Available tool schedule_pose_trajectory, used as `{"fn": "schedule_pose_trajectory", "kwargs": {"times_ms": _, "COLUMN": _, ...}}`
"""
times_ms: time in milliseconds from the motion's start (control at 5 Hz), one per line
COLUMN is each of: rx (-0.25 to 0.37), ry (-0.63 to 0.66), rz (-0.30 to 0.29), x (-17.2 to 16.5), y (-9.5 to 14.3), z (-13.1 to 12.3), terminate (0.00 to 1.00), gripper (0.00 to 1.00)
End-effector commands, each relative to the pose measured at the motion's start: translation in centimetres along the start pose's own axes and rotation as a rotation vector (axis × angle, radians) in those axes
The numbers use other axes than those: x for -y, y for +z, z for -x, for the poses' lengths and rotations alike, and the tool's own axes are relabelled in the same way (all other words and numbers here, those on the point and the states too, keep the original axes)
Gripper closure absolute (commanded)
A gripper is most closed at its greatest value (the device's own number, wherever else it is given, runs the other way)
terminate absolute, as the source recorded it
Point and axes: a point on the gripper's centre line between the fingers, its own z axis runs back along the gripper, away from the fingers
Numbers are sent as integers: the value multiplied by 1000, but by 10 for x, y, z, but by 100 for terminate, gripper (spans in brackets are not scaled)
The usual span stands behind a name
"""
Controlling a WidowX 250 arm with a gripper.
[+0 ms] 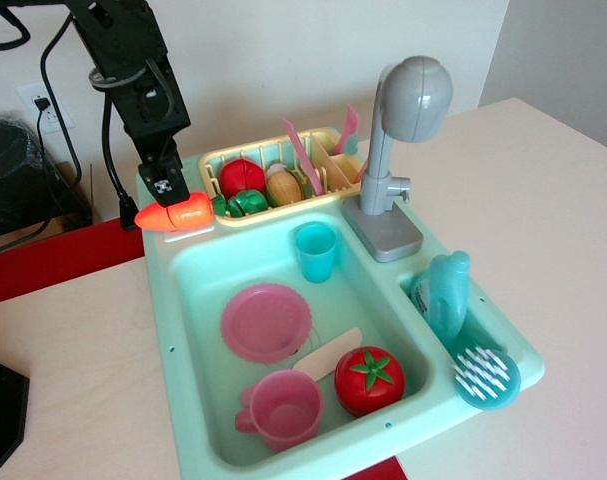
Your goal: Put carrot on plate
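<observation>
Now: gripper (pixel 173 205) open at carrot (pixel 176 214) on sink's (pixel 173 300) far-left rim; next, grip it, then rightward and nearer, over plate (pixel 266 322).

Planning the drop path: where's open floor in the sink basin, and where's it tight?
Open: basin floor between teal cup, pink plate and the right wall; the plate's own face is bare. Also a strip left of the plate. Crowded: front end, where pink mug, tomato and a cream utensil pack together. End effector is open at the carrot on the back-left rim.
</observation>
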Motion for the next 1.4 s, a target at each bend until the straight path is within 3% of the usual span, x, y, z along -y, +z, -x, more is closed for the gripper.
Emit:
{"fn": "schedule_pose_trajectory", "kwargs": {"times_ms": 0, "rx": 0, "ry": 0, "rz": 0, "x": 0, "y": 0, "z": 0, "terminate": 0, "gripper": 0}}
{"fn": "schedule_pose_trajectory", "kwargs": {"times_ms": 800, "rx": -83, "ry": 5, "rz": -10, "x": 8, "y": -39, "z": 8, "terminate": 0, "gripper": 0}}
{"fn": "schedule_pose_trajectory", "kwargs": {"times_ms": 1000, "rx": -44, "ry": 20, "rz": -44, "x": 7, "y": -41, "z": 14, "terminate": 0, "gripper": 100}}
{"fn": "schedule_pose_trajectory", "kwargs": {"times_ms": 1200, "rx": 4, "ry": 40, "rz": -61, "x": 9, "y": -40, "z": 21, "terminate": 0, "gripper": 100}}
